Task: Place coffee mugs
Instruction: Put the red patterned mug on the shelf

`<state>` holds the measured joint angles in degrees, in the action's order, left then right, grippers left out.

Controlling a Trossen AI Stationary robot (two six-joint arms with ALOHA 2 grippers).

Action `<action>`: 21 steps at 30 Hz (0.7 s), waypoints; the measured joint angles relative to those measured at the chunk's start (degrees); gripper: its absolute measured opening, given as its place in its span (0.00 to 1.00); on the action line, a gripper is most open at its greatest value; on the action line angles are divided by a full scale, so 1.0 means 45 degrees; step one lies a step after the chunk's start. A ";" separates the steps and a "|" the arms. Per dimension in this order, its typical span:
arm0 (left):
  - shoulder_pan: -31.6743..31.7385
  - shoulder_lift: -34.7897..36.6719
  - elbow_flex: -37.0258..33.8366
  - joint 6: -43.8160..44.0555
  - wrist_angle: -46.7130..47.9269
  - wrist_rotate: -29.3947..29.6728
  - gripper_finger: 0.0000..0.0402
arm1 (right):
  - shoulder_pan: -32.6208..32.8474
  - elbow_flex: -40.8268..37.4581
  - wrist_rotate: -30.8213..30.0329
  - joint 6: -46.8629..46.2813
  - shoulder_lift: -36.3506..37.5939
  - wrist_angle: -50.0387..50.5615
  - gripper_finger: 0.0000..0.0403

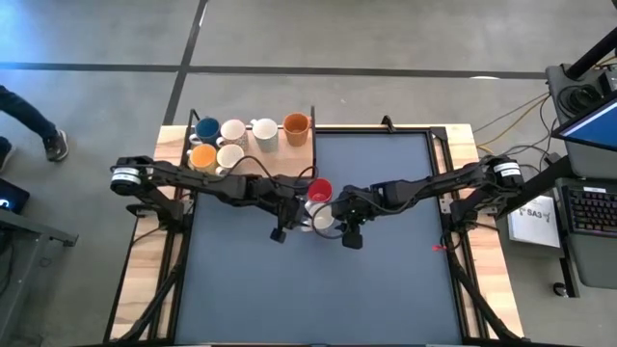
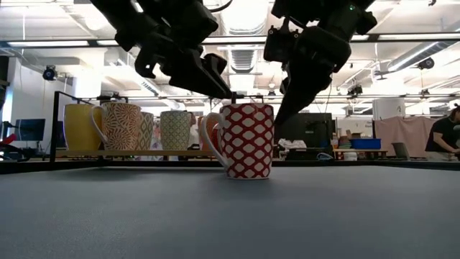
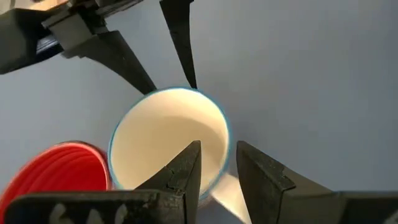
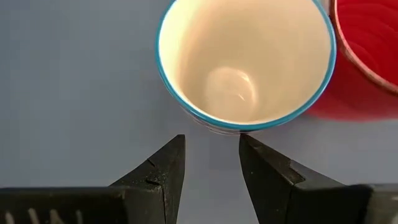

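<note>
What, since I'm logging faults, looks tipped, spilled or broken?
Nothing stands out. The red mug and the blue-rimmed mug stand upright on the mat, as do the other mugs on the wooden rack. No spill shows.

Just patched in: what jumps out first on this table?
Both grippers meet mid-table over two touching mugs: the red mug and a blue-rimmed white mug. The left gripper straddles the white mug's rim; the right gripper is open just beside it. Six more mugs sit on the rack at the far-left corner.

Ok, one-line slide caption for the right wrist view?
Right gripper open beside the blue-rimmed mug, red mug touching behind.
</note>
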<state>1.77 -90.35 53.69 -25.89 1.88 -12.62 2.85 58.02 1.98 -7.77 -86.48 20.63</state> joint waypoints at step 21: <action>-0.0543 -0.1687 0.1117 0.0308 0.0412 0.0014 0.18 | 0.0000 -0.0010 -0.0005 0.0015 -0.0247 -0.0758 0.35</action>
<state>-0.67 -97.94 58.72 -24.50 3.74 -12.56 2.85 57.98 1.96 -7.70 -87.59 17.21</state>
